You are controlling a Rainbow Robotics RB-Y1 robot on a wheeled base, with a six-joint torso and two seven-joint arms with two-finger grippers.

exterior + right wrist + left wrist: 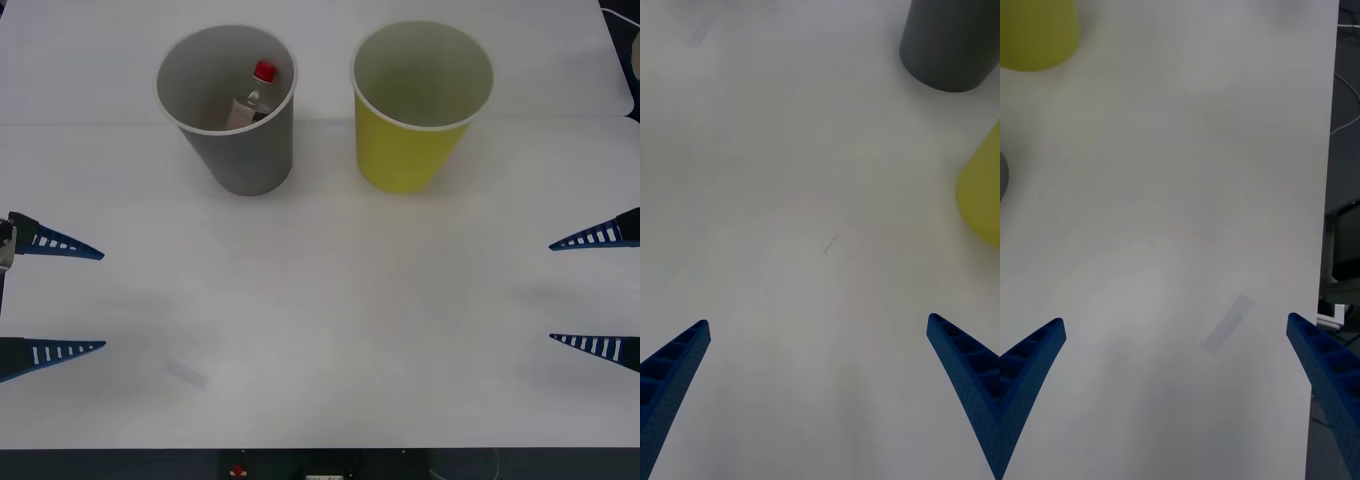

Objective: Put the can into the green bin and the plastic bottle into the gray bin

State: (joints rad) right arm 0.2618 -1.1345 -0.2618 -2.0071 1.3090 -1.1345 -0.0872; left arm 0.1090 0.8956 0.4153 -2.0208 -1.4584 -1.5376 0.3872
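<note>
The gray bin stands upright at the back left of the white table. The plastic bottle lies tilted inside it, red cap up, leaning on the inner wall. The can and the green bin are out of view. My left gripper hovers open at the table's left side, holding nothing. At the right side my right gripper is open and empty too. The right wrist view has that gripper over bare table, with the gray bin far ahead. In the left wrist view the left gripper is also over bare table.
A yellow cup of the same size stands upright to the right of the gray bin, seen too as the yellow cup and the yellow cup in the wrist views. A faint tape patch lies front left. The table's front edge drops off.
</note>
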